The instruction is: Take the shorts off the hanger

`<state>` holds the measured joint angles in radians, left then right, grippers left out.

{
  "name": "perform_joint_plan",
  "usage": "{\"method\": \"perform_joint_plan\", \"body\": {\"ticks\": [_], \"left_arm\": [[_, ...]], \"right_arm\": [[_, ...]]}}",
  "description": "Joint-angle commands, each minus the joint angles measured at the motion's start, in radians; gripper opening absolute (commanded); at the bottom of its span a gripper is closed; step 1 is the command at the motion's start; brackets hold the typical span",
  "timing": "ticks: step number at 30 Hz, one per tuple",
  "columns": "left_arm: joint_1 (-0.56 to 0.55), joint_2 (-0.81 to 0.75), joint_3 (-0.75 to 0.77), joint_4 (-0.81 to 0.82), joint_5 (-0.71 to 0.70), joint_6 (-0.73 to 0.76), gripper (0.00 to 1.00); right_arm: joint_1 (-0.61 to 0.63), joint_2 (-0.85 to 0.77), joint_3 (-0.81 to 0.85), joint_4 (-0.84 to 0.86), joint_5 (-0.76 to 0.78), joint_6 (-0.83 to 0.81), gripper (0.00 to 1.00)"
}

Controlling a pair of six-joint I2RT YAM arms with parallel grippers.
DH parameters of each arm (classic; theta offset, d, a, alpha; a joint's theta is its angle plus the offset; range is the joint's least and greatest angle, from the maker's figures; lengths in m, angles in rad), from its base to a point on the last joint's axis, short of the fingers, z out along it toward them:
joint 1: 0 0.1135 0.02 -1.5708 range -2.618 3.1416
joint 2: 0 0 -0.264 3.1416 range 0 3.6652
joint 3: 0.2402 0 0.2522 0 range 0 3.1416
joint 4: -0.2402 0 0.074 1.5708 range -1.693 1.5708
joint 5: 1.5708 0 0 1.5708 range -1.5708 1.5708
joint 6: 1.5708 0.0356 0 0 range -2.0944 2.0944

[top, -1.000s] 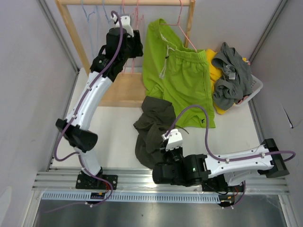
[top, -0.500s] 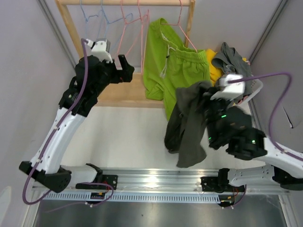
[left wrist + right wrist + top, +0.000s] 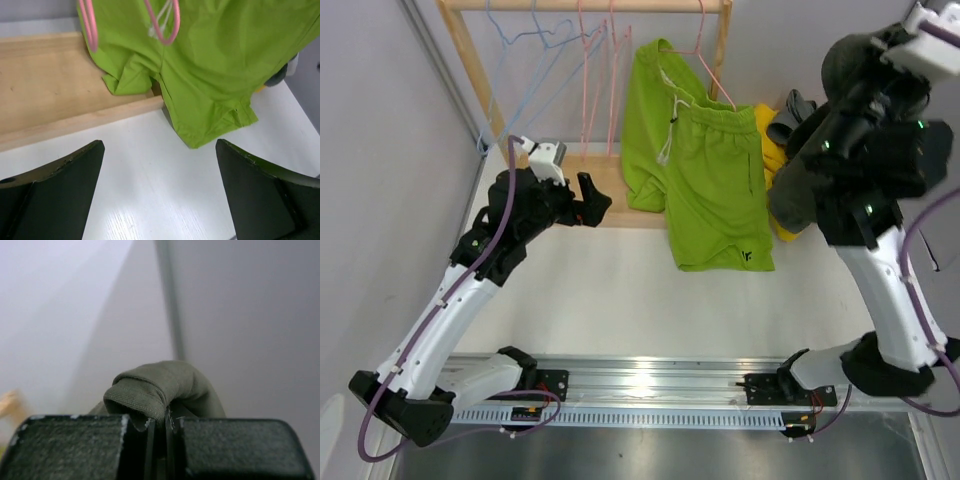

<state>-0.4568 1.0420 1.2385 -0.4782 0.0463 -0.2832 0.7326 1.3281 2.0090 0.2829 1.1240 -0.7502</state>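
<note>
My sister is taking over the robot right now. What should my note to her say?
Left pincer: open and empty, well above the table by the wooden rack base.
Right pincer: shut on the dark shorts, raised high at the right.
Lime green shorts: on a pink hanger on the rail, lower end on the table.
Yellow shorts: piled at the right, mostly hidden.
Done: dark shorts are off the rail; other hangers hang bare.
Left: put the dark shorts down, probably on that pile, then free the lime green pair.
</note>
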Motion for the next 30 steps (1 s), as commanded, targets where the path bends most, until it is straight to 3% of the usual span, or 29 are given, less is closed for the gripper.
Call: {"method": "perform_joint_plan", "body": {"ticks": [1,5,8,11,15,18,20,21,23,27,28,30], "left_arm": [[0.003,-0.049,-0.088,0.09,0.095,-0.043,0.99],[-0.008,-0.102,-0.186,0.167,0.116,-0.056,0.99],[-0.016,-0.099,-0.201,0.168,0.092,-0.041,0.99],[-0.028,-0.076,-0.179,0.141,0.069,-0.036,0.99],[-0.065,-0.08,-0.139,0.153,0.056,-0.039,0.99],[-0.094,-0.037,-0.033,0.13,0.047,-0.036,0.99],[-0.108,0.021,0.008,0.119,0.046,-0.028,0.99],[-0.123,0.044,0.08,0.119,0.046,-0.028,0.99],[-0.135,0.117,0.128,0.136,0.064,-0.03,0.99],[-0.164,0.278,0.344,0.142,0.078,-0.048,0.99],[-0.164,0.315,0.457,0.139,0.082,-0.065,0.99],[-0.169,0.427,0.541,0.128,0.095,-0.08,0.99]], "right_arm": [[-0.223,0.112,0.118,-0.073,-0.193,0.12,0.0],[-0.45,0.354,0.394,-0.151,-0.308,0.267,0.0],[-0.502,0.469,0.504,-0.134,-0.346,0.317,0.0],[-0.544,0.531,0.469,-0.087,-0.359,0.385,0.0],[-0.605,0.516,0.214,0.008,-0.46,0.561,0.0],[-0.627,0.49,-0.027,0.099,-0.445,0.636,0.0],[-0.636,0.436,-0.214,0.105,-0.409,0.698,0.11],[-0.639,0.409,-0.28,0.092,-0.38,0.782,0.48],[-0.644,0.314,-0.453,-0.016,-0.342,0.904,0.98],[-0.648,0.13,-0.714,-0.157,-0.309,1.138,0.99],[-0.647,0.087,-0.766,-0.178,-0.305,1.153,0.99],[-0.642,-0.07,-0.898,-0.23,-0.29,1.199,0.99]]}}
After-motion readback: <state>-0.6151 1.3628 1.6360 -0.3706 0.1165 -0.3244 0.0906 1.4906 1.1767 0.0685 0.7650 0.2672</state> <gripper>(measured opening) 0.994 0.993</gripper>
